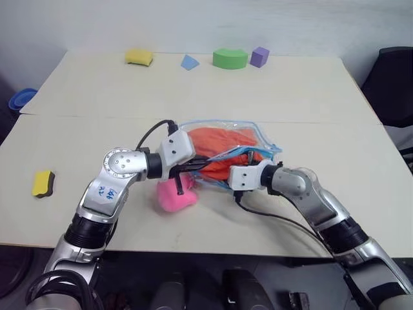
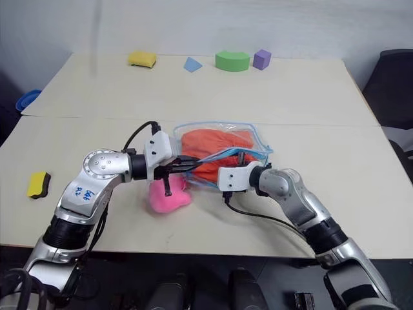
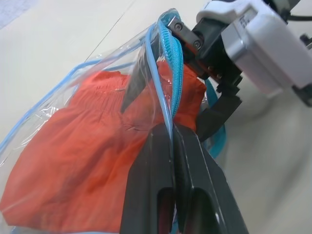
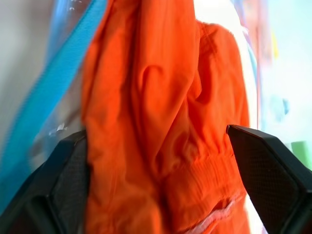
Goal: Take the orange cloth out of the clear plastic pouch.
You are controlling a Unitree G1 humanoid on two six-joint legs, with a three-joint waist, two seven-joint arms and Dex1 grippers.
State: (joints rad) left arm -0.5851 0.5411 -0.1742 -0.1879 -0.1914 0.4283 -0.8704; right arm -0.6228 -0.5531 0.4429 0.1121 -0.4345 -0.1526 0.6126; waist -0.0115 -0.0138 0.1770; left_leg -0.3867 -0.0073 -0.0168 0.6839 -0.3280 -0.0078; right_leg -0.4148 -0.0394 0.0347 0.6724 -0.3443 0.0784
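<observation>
The clear plastic pouch (image 1: 261, 143) lies mid-table with its blue zipper edging (image 3: 171, 53) lifted at the near side. Inside it sits the orange cloth (image 1: 219, 141), wrinkled and bunched. My left gripper (image 3: 173, 141) is shut on the pouch's zipper edge and holds that rim up. From the right, my right gripper (image 4: 156, 131) reaches into the mouth of the pouch. It is open, with one finger on each side of a fold of the orange cloth (image 4: 161, 97). In the head views both grippers meet at the pouch's near edge (image 1: 216, 169).
A pink plush (image 1: 175, 195) lies just in front of the pouch, under my left wrist. A yellow sponge (image 1: 43, 183) sits at the left. Along the far edge stand a yellow block (image 1: 139, 57), blue triangle (image 1: 189, 62), green block (image 1: 230, 58) and purple cube (image 1: 259, 56).
</observation>
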